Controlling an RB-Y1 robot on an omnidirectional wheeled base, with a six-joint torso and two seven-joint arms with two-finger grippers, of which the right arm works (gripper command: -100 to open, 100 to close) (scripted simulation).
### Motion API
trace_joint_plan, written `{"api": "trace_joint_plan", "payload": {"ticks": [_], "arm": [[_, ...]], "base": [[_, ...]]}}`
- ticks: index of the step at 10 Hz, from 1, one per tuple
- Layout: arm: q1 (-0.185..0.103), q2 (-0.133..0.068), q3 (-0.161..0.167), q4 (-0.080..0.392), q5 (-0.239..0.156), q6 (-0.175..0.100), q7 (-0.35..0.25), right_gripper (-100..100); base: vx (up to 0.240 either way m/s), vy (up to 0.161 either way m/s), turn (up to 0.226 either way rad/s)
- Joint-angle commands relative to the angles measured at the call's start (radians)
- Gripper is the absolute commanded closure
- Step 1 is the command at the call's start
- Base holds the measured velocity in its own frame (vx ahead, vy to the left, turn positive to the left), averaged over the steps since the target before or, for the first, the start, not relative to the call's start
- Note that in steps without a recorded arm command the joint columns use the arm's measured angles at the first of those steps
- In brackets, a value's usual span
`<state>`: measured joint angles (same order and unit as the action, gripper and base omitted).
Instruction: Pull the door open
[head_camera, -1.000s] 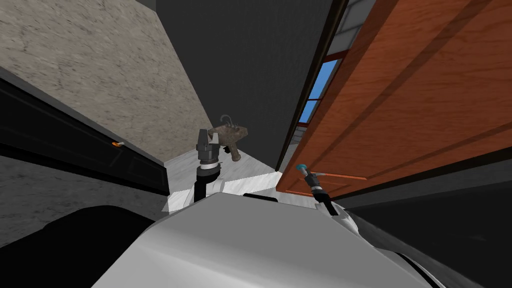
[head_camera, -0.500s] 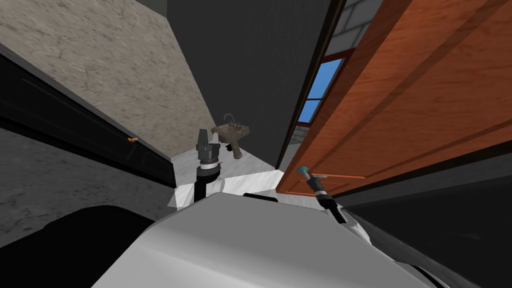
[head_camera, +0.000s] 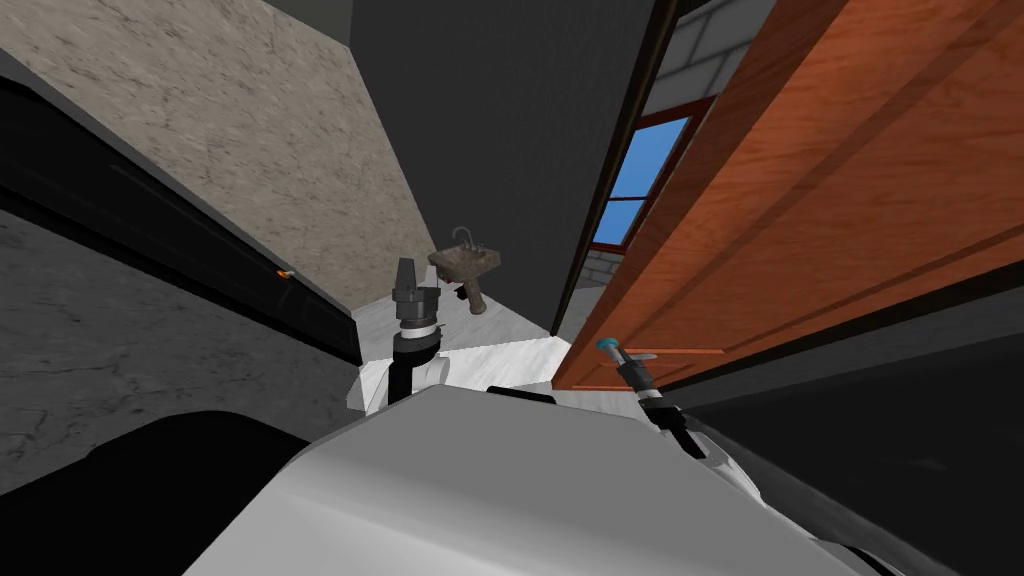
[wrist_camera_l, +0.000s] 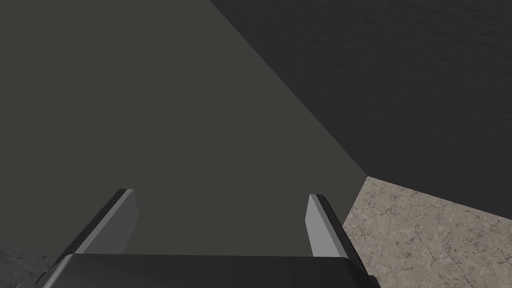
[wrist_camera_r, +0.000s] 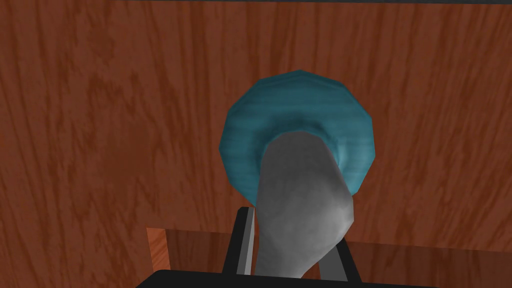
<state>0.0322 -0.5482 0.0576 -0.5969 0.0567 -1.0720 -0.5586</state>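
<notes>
A reddish-brown wooden door (head_camera: 830, 190) stands ajar on my right, its edge swung toward me. Its grey lever handle (wrist_camera_r: 300, 210) springs from a teal round plate (wrist_camera_r: 300, 115). My right gripper (wrist_camera_r: 295, 250) is shut on that handle, one finger pressed on each side. In the head view the right gripper (head_camera: 618, 355) sits at the door's lower edge by the teal plate (head_camera: 605, 343). My left gripper (head_camera: 404, 272) is raised in front of me and stands open (wrist_camera_l: 220, 220) with nothing between its fingers.
Through the gap beside the door a blue window (head_camera: 630, 180) in a red frame shows. A brown pedestal sink (head_camera: 466, 268) stands ahead on the pale floor. A black door (head_camera: 200, 260) lies on my left, a dark grey wall (head_camera: 500, 130) ahead.
The door has swung further toward me and the gap showing the blue window has widened. My right gripper stays on the handle and has drawn back slightly. The left arm is unmoved.
</notes>
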Motion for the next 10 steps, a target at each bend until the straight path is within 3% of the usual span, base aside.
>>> {"api": "trace_joint_plan", "payload": {"ticks": [1, 10], "arm": [[0.006, -0.006, 0.001, 0.009, 0.001, -0.020, -0.005, 100], [0.039, -0.041, 0.006, 0.060, 0.009, -0.126, -0.030, 100]], "base": [[-0.135, -0.035, 0.183], [-0.200, -0.097, 0.163]]}}
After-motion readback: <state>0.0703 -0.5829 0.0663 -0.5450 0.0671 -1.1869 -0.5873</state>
